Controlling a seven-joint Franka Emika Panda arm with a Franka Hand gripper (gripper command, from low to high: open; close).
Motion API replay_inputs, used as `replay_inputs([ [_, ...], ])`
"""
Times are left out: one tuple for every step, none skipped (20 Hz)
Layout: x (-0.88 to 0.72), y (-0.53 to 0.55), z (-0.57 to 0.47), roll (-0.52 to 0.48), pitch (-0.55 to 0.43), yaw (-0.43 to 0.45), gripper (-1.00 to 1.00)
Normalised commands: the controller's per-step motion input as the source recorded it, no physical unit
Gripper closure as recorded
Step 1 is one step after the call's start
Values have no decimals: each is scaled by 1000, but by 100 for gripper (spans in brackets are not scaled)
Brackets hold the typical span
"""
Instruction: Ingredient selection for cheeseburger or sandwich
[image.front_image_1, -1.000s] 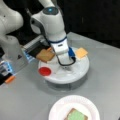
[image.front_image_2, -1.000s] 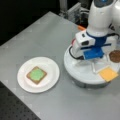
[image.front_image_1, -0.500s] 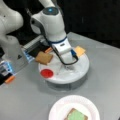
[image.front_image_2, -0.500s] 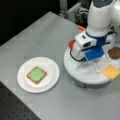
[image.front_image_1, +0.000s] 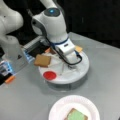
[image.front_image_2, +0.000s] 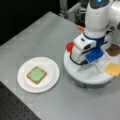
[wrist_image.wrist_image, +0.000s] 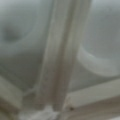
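Note:
The gripper (image.front_image_1: 67, 65) is low over the middle of a round white divided tray (image.front_image_1: 82, 71), its fingers hidden by the hand in both front views. The wrist view shows only the tray's white dividers (wrist_image.wrist_image: 58, 57) from very close. On the tray lie ingredients: a toast square (image.front_image_1: 42, 60), a red disc (image.front_image_1: 49, 75), a yellow square (image.front_image_2: 113, 68) and a dark brown disc (image.front_image_2: 115, 49). The red disc (image.front_image_2: 70, 46) sits right beside the hand. The sandwich stands as a toast square with a green leaf (image.front_image_2: 36, 74) on top, also visible as the green leaf (image.front_image_1: 76, 115).
The sandwich rests on a white paper plate (image.front_image_2: 23, 82), apart from the tray (image.front_image_2: 85, 77); the plate (image.front_image_1: 58, 110) is at a front view's bottom. The arm's white base (image.front_image_1: 12, 50) and a small orange object (image.front_image_1: 10, 79) are at that view's left.
The pieces on the tray have shifted a little round its middle, as if the tray turned. The gripper stays low at the tray's middle. The plate and its stack have not moved.

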Motion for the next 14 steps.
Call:
replay_inputs([
  [12, -139, -160, 94, 27, 214, -100],
  [13, -140, -161, 88, 31, 203, -100],
  [13, -141, -159, 82, 30, 203, -100],
  [13, -142, -158, 80, 29, 203, -100],
  [9, -142, -160, 82, 28, 211, -100],
  [6, -142, -161, 82, 28, 212, -100],
  [2, -145, -165, 85, 31, 218, -100],
  [-1, -151, -170, 86, 32, 223, -100],
  [-9, -156, -171, 83, 31, 220, -100],
  [-30, -164, -162, 68, 26, 170, -100],
  [-61, -173, -148, 51, 30, 119, -100],
  [-79, -178, -139, 47, 31, 107, -100],
  [-101, -183, -123, 40, 38, 74, -100],
  [-121, -174, -115, 44, 62, 13, -100],
])
